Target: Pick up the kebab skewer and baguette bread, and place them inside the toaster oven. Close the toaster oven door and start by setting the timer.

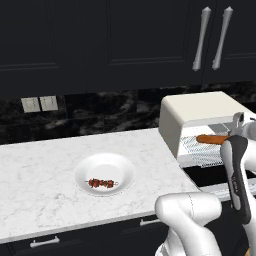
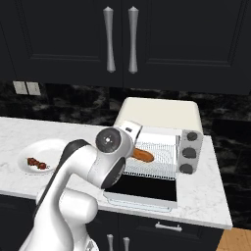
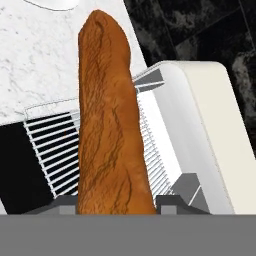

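- Two food items were on our list, and one, the baguette bread (image 3: 110,120), was in hand: the gripper (image 3: 116,202) stood partly closed, its two tips pressed against the loaf's near end.
- We logged that loaf over the pulled-out wire rack (image 2: 157,154) of the toaster oven (image 1: 200,112), inside the open mouth; whether it rested on the wires we could not tell.
- We recorded the toaster oven door (image 2: 147,188) folded down flat at the counter's front edge.
- We found the kebab skewer (image 1: 101,183) lying in a white plate (image 1: 125,167) on the marble counter (image 1: 40,165), well apart from the oven.
- Handling, as we judged it: the loaf looked stiff, light and crusty, so the end grip seemed workable, though a long body would lever against the tips.
- We judged the skewer thin, light and prone to roll; a pinch across its middle chunks looked safest, the bare stick ends too slim.
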Motion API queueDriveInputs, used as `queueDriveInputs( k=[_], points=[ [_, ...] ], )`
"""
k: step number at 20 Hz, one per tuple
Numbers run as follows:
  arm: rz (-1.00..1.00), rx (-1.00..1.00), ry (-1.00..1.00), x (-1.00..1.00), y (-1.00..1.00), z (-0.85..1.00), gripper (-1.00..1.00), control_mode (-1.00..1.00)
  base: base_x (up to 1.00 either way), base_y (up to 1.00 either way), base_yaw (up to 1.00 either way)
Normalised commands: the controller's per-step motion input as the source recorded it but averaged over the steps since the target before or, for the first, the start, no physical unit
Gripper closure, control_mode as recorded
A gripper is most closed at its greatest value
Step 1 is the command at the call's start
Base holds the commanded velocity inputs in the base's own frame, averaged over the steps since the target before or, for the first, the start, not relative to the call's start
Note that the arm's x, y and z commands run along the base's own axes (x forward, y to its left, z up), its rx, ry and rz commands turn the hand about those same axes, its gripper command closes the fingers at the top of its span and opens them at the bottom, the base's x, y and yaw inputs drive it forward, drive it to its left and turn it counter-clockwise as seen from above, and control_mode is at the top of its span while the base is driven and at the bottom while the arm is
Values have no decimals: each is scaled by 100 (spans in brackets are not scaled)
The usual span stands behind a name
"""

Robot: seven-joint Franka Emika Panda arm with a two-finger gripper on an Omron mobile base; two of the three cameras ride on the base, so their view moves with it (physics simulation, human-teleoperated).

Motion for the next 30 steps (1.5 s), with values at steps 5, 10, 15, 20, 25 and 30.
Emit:
queueDriveInputs(
  k=[5, 10, 15, 20, 25, 30],
  points=[
    [0, -7, 0, 15, -28, 0, 100, -100, 0, 0, 0],
    [8, 0, 0, 29, -33, 0, 100, -100, 0, 0, 0],
    [6, -6, 1, 28, 1, -12, 100, -100, 0, 0, 0],
    [0, -2, 0, 19, -4, -2, 100, -100, 0, 0, 0],
    [0, -4, 0, 24, -3, -14, 100, -100, 0, 0, 0],
    [0, -7, 0, 23, 0, -29, 100, -100, 0, 0, 0]
  ],
)
